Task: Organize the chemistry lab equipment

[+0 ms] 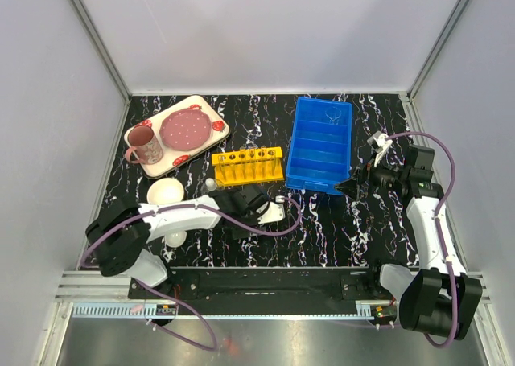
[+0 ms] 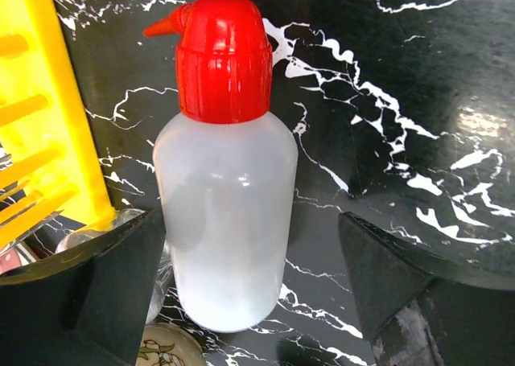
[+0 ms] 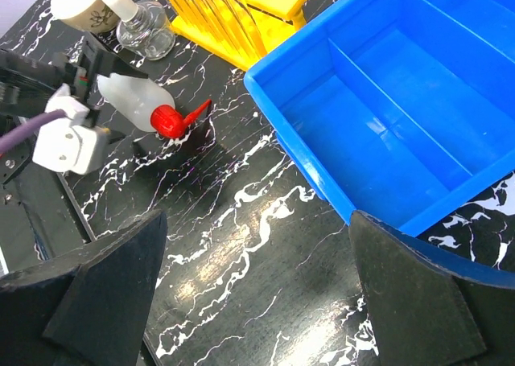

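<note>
The translucent white red-capped squeeze bottle (image 2: pixel 225 221) lies on its side on the black marble table, and it also shows in the right wrist view (image 3: pixel 137 99). My left gripper (image 2: pixel 249 257) is open with its jaws on either side of the bottle's body; the left finger is against it and the right finger stands apart. The yellow tube rack (image 1: pixel 248 165) stands just beyond, with thin tubes in it (image 3: pixel 201 4). The small clear flask (image 3: pixel 145 30) stands beside the rack. A small white dish (image 1: pixel 175 238) sits by my left arm. My right gripper (image 1: pixel 348 187) is open and empty.
A blue divided bin (image 1: pixel 322 145) sits right of the rack, its near corner by my right gripper (image 3: pixel 253 245). A larger white bowl (image 1: pixel 165 192) is left of the flask. A strawberry tray (image 1: pixel 211 115) with a plate and a pink mug (image 1: pixel 146 145) lies at the back left.
</note>
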Controlling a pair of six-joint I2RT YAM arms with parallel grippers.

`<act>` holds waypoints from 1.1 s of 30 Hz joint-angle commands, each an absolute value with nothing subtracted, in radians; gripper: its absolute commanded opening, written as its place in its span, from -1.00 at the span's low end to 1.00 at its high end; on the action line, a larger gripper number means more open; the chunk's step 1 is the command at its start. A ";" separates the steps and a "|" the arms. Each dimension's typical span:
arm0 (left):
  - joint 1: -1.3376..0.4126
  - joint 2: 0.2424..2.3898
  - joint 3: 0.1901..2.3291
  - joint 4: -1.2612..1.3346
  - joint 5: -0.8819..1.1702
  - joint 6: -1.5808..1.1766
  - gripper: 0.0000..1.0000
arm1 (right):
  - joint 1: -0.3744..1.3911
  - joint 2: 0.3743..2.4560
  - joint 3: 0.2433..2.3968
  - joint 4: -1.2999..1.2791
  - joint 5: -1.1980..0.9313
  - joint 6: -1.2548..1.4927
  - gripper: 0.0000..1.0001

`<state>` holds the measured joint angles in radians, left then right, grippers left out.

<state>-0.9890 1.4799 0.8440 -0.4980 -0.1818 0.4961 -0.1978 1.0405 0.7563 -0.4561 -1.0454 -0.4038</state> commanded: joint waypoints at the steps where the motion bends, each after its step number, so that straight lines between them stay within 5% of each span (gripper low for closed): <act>1: -0.991 1.532 0.865 -0.437 -0.247 0.499 0.73 | -0.207 1.020 0.755 -0.422 -1.095 -0.410 1.00; 8: -0.989 1.572 0.917 -0.479 -0.157 0.419 0.25 | -0.210 1.017 0.756 -0.433 -1.106 -0.422 0.99; 13: -0.991 1.580 0.954 -0.483 -0.028 0.260 -0.42 | -0.210 1.012 0.746 -0.443 -1.114 -0.429 0.99; 20: -0.997 1.429 0.898 -0.358 0.164 0.020 -0.51 | -0.212 0.996 0.721 -0.456 -1.179 -0.419 0.99; 26: -0.997 1.247 0.744 0.067 0.357 -0.274 -0.51 | -0.212 1.029 0.781 -0.569 -1.264 -0.459 0.99; 33: -1.000 1.279 0.669 0.622 0.419 -0.566 -0.51 | -0.190 1.153 1.024 -1.056 -1.315 -0.690 0.99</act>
<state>-0.9951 1.2442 0.6842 0.1829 0.3344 -0.3466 -0.2031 1.1057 0.8757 -0.7452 -1.2388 -0.5304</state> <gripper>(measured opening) 0.410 0.994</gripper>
